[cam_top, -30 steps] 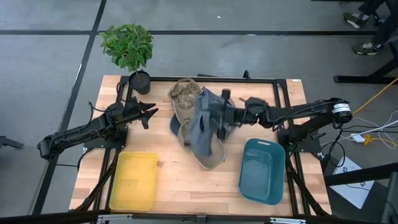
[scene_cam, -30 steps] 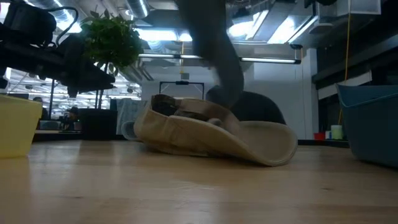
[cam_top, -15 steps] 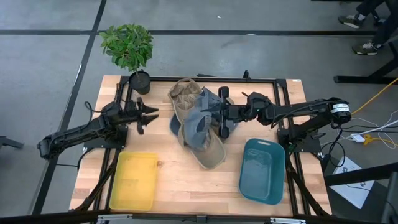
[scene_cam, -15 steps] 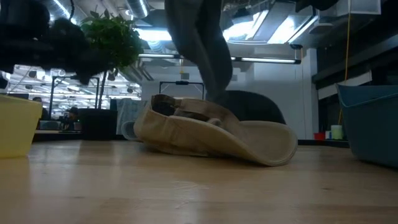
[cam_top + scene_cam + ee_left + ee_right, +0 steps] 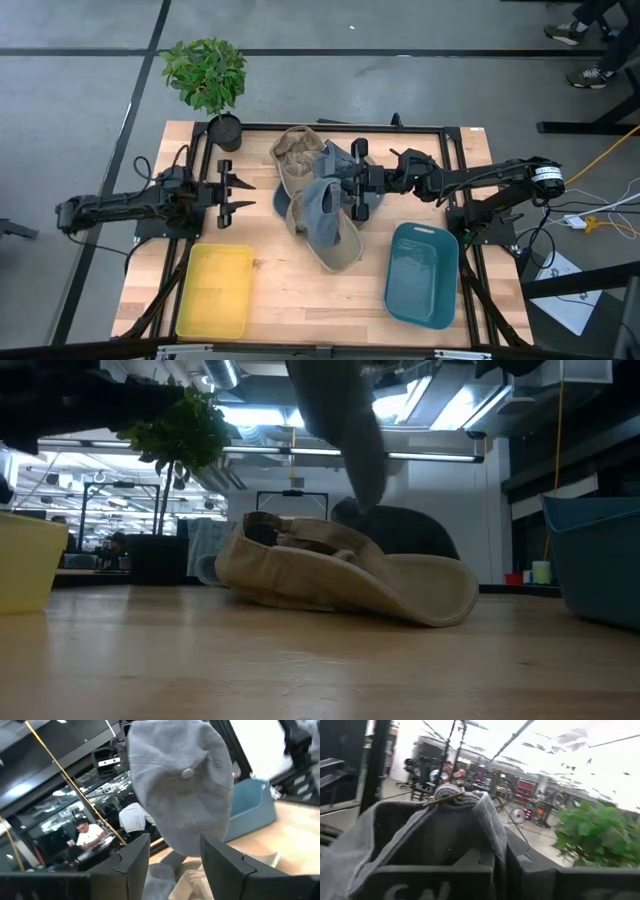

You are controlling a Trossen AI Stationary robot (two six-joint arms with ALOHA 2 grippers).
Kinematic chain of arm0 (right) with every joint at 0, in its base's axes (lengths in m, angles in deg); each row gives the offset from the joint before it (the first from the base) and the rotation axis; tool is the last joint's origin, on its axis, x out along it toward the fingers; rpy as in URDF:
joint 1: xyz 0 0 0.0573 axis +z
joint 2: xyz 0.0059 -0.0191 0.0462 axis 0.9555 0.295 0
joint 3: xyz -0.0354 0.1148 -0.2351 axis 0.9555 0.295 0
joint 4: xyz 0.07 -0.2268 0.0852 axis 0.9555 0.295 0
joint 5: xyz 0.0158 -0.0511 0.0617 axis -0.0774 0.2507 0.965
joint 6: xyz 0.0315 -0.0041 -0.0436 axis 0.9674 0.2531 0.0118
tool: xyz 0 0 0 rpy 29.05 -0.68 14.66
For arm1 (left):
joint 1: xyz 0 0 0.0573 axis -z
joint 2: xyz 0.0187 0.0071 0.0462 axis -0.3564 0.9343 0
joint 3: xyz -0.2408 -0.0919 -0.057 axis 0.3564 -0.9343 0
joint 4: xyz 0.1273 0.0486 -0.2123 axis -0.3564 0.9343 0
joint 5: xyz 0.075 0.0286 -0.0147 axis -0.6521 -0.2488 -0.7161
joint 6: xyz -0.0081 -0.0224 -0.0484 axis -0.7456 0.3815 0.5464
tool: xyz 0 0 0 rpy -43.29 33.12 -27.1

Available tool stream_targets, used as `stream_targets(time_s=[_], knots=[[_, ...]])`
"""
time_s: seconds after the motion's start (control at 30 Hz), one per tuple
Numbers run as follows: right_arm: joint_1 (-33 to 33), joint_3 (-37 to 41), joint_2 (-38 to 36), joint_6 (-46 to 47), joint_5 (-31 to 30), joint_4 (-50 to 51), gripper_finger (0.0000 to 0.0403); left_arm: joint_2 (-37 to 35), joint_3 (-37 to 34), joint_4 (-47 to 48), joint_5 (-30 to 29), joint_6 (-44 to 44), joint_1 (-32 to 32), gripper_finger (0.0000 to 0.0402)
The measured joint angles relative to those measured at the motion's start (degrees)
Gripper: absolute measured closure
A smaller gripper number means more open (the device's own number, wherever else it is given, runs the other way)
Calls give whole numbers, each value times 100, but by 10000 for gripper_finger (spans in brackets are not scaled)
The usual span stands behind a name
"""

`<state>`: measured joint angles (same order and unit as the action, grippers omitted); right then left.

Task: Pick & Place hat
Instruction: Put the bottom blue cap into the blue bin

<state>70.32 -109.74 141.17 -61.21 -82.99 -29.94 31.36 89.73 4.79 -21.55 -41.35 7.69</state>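
Observation:
A grey cap point(image 5: 318, 208) hangs off the table in my right gripper point(image 5: 352, 192), which is shut on it over the table's middle. The low view shows the grey cap point(image 5: 345, 430) hanging above a tan hat point(image 5: 340, 575) that lies on its brim. In the left wrist view the cap's crown point(image 5: 182, 780) hangs in the middle of the picture. My left gripper point(image 5: 240, 190) is open and level. It points toward the cap from the table's left and touches nothing. My right gripper pinches the grey cap's rim point(image 5: 490, 851) between its two fingers point(image 5: 435, 880), coming level from the table's right side. Whether it has one layer or several cannot be told. The cap is lifted clear and hangs slack, its crown toward the left arm.
A second tan hat point(image 5: 298, 150) lies toward the far edge and a dark hat point(image 5: 283, 200) lies under the cap. A yellow bin point(image 5: 215, 290) stands near left, a teal bin point(image 5: 422, 272) near right. A potted plant point(image 5: 210, 80) is at the far left corner.
My left arm has swung a little toward the near edge, and its gripper has levelled out to point straight at the cap. The grey cap has drawn up higher and hangs more bunched than a second ago, swaying under my right gripper.

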Motion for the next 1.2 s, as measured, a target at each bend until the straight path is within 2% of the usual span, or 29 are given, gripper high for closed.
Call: stream_targets(time_s=[0.27,0.37,0.5,0.73,0.9,1.2], knots=[[0,0,128,348,-398,-96,393,1406,678,-169,-1229,-2008,911,173],[0,0,268,374,-473,-223,393,1961,847,-749,-1626,-2756,1182,163],[0,0,354,466,-553,-382,393,2633,991,-1519,-1809,-3487,1415,160],[0,0,354,615,-555,-592,393,3662,1248,-2106,-1964,-4133,1634,160],[0,0,356,709,-555,-570,393,4272,1455,-3001,-2205,-4437,1727,160],[0,0,356,799,-745,-557,393,5005,1882,-3099,-2210,-4874,1729,160]])
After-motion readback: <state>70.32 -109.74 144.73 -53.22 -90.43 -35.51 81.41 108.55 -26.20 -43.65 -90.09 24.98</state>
